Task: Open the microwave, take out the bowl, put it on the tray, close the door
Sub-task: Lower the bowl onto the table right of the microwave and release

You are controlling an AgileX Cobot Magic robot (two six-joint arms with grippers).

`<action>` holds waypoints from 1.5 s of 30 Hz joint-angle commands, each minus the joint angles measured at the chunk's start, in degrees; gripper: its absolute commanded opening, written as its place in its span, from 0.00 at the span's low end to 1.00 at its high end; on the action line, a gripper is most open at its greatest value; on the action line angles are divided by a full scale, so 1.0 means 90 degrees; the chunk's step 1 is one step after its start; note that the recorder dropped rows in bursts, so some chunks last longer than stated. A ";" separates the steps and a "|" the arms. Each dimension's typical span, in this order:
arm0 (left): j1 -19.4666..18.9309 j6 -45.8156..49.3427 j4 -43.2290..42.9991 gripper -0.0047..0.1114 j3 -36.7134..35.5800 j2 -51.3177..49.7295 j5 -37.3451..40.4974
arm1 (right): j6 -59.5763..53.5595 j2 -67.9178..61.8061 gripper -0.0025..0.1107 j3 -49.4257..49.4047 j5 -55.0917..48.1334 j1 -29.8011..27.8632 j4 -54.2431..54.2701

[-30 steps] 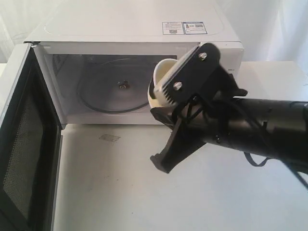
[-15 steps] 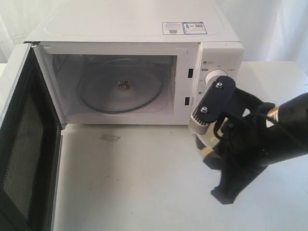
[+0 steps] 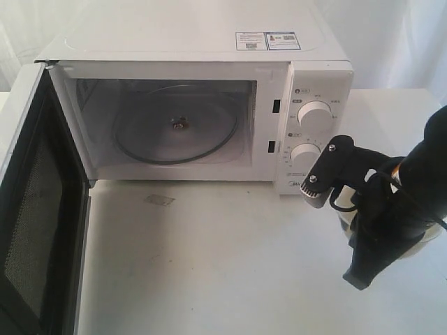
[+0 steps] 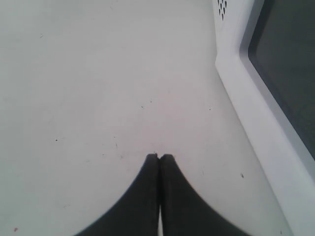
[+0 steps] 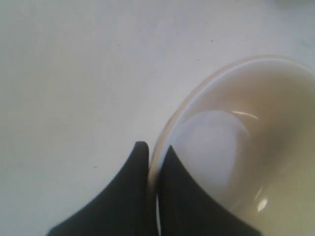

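One thin rim-pinch: right claw clamped on small round cream bowl; left claw together. Lower level, release gently.

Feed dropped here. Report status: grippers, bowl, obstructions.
Right gripper shut on bowl rim, clear of microwave. Left gripper shut, empty. Door open; glass tray in view.

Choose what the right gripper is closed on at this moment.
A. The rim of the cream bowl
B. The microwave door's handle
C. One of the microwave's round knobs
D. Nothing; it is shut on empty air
A: in the right wrist view the right gripper has its jaws pinched on the rim of the bowl, one inside the wall and one outside.
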State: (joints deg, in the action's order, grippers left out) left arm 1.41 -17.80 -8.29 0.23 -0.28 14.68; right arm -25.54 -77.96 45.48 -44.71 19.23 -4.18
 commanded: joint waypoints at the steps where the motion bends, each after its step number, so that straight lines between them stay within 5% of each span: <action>1: -0.0014 0.0007 0.0035 0.04 -0.0026 0.0031 -0.0014 | 0.0040 -0.0177 0.02 -0.0020 0.0138 -0.0405 -0.0059; 45: -0.0014 0.0007 0.0035 0.04 -0.0026 0.0031 -0.0014 | 0.0026 -0.1190 0.06 -0.0549 0.1924 -0.0685 0.0124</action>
State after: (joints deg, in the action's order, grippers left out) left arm 1.41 -17.80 -8.29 0.23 -0.28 14.68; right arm -25.43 -88.56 40.71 -28.53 13.24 -3.74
